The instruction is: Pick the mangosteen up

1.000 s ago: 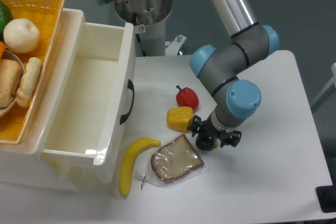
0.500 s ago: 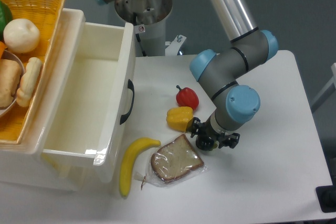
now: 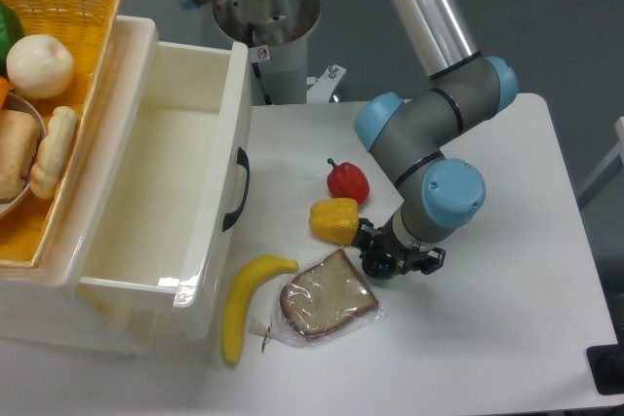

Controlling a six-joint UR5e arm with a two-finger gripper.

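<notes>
The gripper (image 3: 390, 260) sits low over the mangosteen (image 3: 378, 265); a yellow pepper (image 3: 333, 220) lies just beside.

You've got one fixed view, high and in front, angled down at the table (image 3: 507, 338) from mid-range; arm base (image 3: 265, 7) at top edge, white bin (image 3: 146, 192) left
</notes>
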